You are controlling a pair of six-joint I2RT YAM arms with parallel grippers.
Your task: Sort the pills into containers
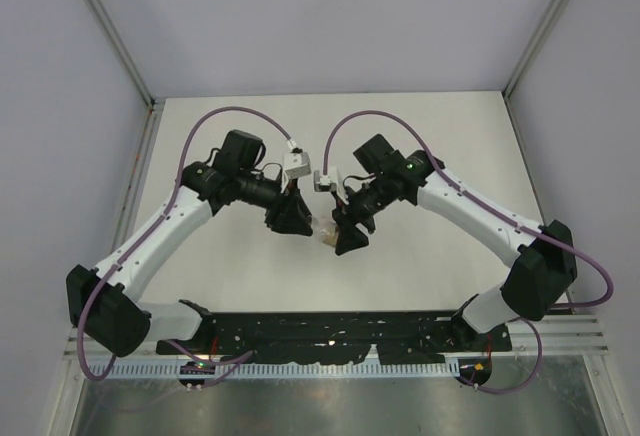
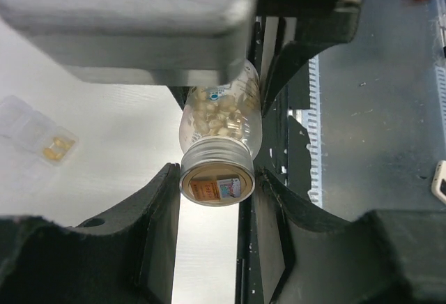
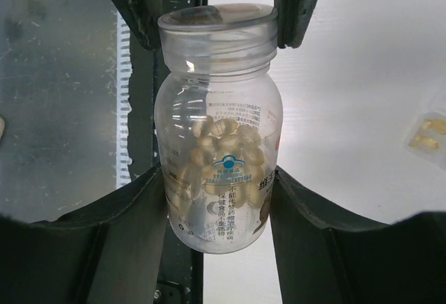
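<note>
a clear bottle [image 3: 216, 109] is held between the two arms, over the middle of the surface [image 3: 362, 74]. its body is clamped by the right claw [image 3: 217, 192] and its cap [image 2: 216, 178] is pinched by the left claw [image 2: 217, 189]. the closing step looks to be in hand: the cap is on, so a steady tightening twist is called for next. the bottle is partly filled with pale pills [image 3: 223, 143]. a small clear case [image 2: 28, 126] lying nearby on the surface holds a few amber ones [image 2: 58, 149].

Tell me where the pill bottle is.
The pill bottle is over the middle of the table in the top view, between both claws: the left claw pinches its cap, the right claw grips its body.
</note>
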